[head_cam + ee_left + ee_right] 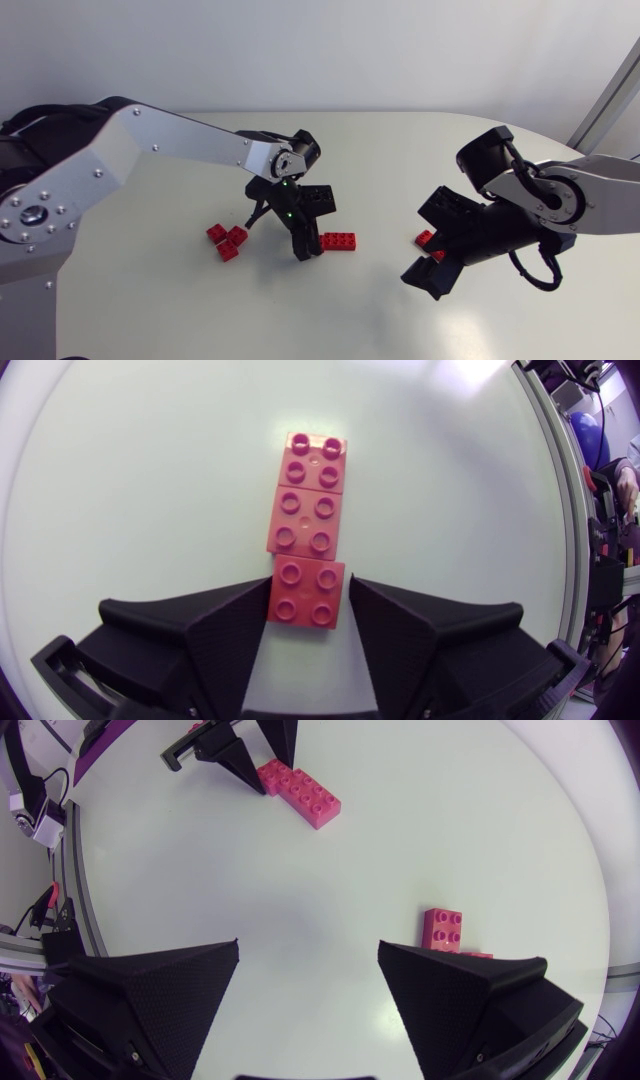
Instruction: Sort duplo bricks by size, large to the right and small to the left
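Head view, centre of frame: left gripper set down over one end of a row of red bricks. Left wrist view: fingers drawn narrow and pressed to both sides of the small brick at the row's near end. Seemingly gripped so as to pull it off the row and carry it to the pile of small bricks, lower left of centre. Right gripper spread wide, holding nothing, hovering right of centre beside two more red bricks. Likely parked there to leave the middle free.
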